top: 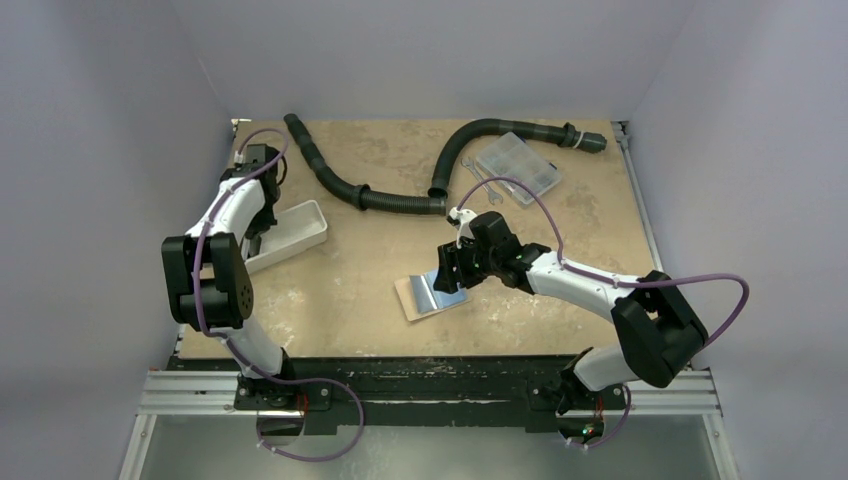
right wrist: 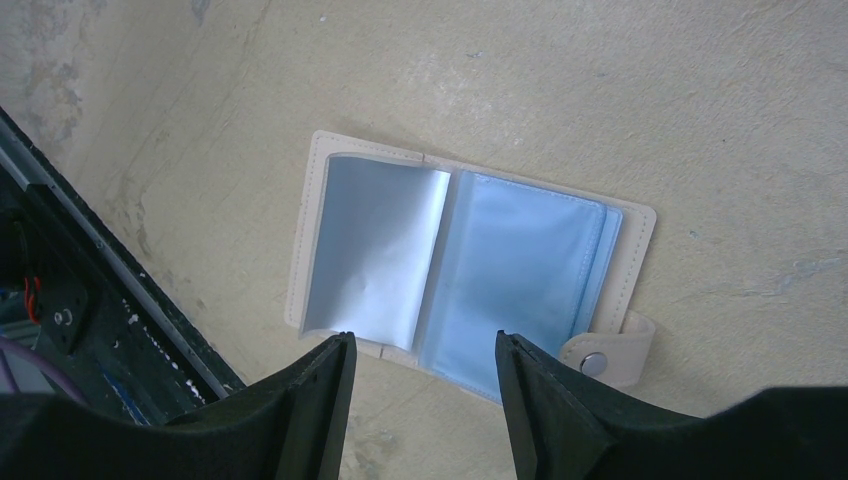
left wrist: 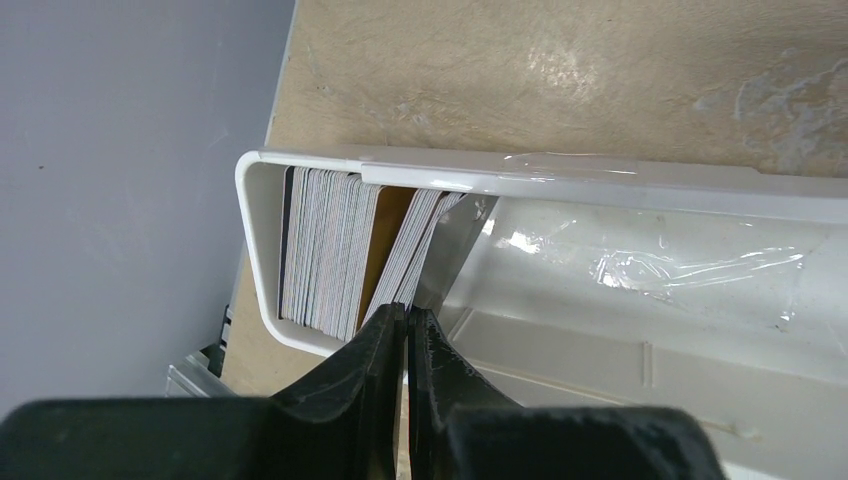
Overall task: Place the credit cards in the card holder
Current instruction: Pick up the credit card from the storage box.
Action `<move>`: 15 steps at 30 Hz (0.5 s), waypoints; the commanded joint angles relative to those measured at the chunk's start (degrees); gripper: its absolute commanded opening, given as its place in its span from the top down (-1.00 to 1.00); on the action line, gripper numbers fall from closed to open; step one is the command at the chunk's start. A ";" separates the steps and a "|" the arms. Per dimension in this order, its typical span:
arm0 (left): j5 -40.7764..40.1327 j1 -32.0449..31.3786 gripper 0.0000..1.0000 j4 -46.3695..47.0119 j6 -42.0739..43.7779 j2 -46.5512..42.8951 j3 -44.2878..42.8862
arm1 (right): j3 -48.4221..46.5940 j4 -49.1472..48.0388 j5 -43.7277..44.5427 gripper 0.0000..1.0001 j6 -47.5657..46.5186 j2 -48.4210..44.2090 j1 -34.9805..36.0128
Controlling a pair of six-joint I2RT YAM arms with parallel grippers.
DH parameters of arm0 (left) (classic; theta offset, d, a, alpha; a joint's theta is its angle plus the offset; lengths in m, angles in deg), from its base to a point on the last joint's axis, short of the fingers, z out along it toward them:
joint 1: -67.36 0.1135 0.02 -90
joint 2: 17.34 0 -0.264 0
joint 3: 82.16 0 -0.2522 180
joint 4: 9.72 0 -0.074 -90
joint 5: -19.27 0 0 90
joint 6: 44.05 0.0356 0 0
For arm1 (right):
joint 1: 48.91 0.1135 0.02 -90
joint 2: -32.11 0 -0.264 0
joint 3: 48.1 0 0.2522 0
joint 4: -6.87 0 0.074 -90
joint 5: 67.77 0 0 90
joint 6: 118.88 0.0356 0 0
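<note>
Several credit cards (left wrist: 325, 250) stand on edge in a stack at the left end of the white tray (left wrist: 600, 180). My left gripper (left wrist: 408, 312) reaches into that end, and its jaws are pinched on the lower edge of the rightmost grey card (left wrist: 455, 245), which leans away from the stack. The tan card holder (right wrist: 470, 270) lies open on the table, its pale blue sleeves up and its snap tab (right wrist: 610, 355) at the right. My right gripper (right wrist: 425, 340) hovers open over the holder and touches nothing. From above, the card holder (top: 425, 297) lies under the right gripper (top: 447, 275).
A black corrugated hose (top: 400, 200) snakes across the back of the table. A clear compartment box (top: 517, 167) and small wrenches (top: 480, 185) lie at the back right. The white tray (top: 300, 225) sits at the left edge. The table's black front rail (right wrist: 100, 270) runs close by the holder.
</note>
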 commanded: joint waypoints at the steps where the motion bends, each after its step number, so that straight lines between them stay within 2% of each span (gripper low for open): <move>1: 1.45 0.21 1.00 -1.51 -0.45 -0.76 -3.55 | 0.63 -1.77 -1.35 -0.23 -1.09 -1.14 0.27; 15: 5.12 0.21 1.00 -4.21 -0.95 -0.87 -5.54 | 0.63 -1.95 -1.81 -0.24 -1.09 -0.84 0.33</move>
